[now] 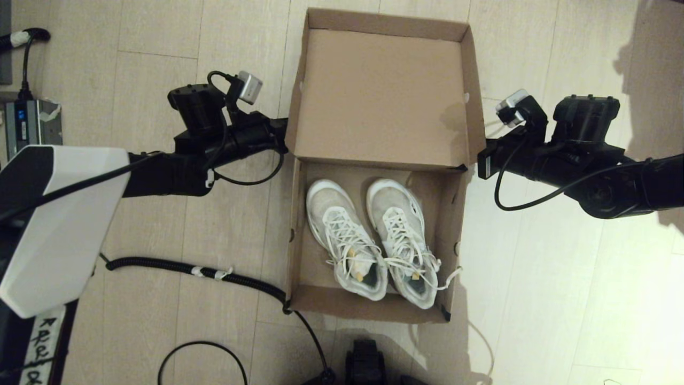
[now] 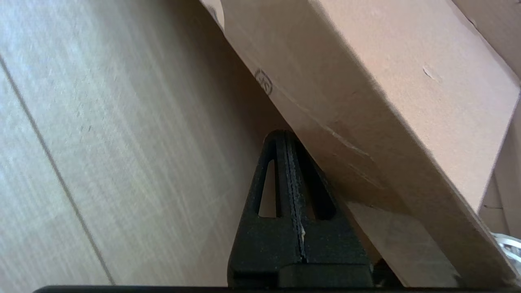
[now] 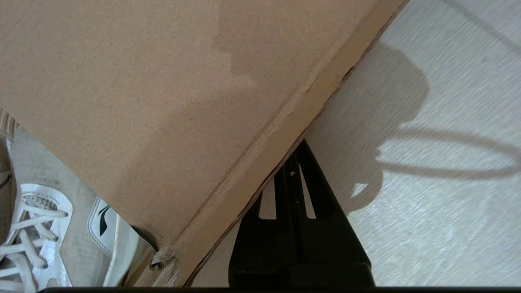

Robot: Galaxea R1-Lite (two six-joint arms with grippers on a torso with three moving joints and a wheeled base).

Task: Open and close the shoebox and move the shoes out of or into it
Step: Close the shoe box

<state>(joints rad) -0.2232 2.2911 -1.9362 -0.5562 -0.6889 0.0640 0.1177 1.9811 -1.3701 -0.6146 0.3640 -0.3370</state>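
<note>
Shoebox: the shoebox (image 1: 374,224) sits on the wooden floor (image 1: 561,294) at mid-frame, its lid (image 1: 382,93) raised toward 12 o'clock.
Shoes: the shoes (image 1: 374,243) lie side by side inside the box, toes toward 12 o'clock, heels near the 6 o'clock wall.
Left end effector: the left end effector (image 2: 291,162), fingers pressed together, rests against the lid's outer edge at 9 o'clock.
Right end effector: the right end effector (image 3: 295,162), fingers pressed together and holding nothing, touches the lid's edge at 3 o'clock.
Surroundings: a corrugated black cable (image 1: 197,271) runs along the floor at 8 o'clock to the box's near corner; a grey device (image 1: 29,123) stands far toward 9 o'clock.
View difference: only the wrist views show the fingertips against the cardboard; the head view hides them behind the lid.
</note>
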